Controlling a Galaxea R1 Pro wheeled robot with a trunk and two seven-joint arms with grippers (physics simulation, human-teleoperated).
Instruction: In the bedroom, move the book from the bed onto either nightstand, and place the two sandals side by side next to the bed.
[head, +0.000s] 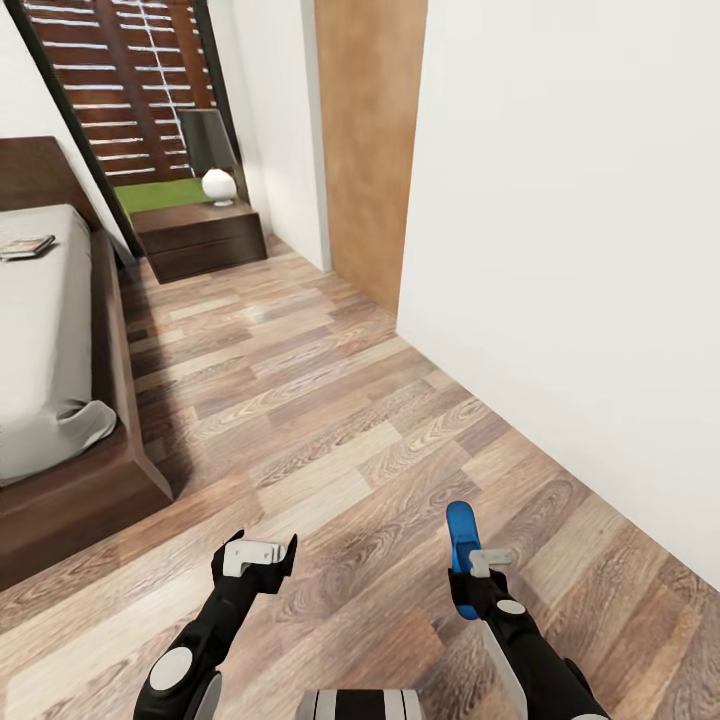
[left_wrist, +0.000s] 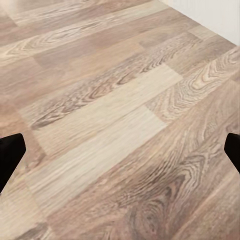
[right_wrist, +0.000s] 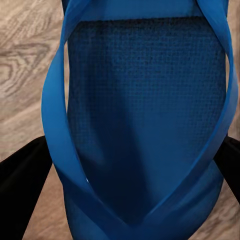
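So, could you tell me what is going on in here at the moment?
The robot is in the bedroom, holding a blue sandal in its right gripper above the wood floor. Its left gripper is open and empty. The book lies on the bed, not yet moved.

In the head view the bed (head: 45, 340) lay at the left edge with the book (head: 26, 246) on it at upper left, a low cabinet (head: 200, 238) stood beyond it, and I held a sandal (head: 462, 537) in my right gripper (head: 468, 580) at lower right, my left gripper (head: 258, 562) at lower left.
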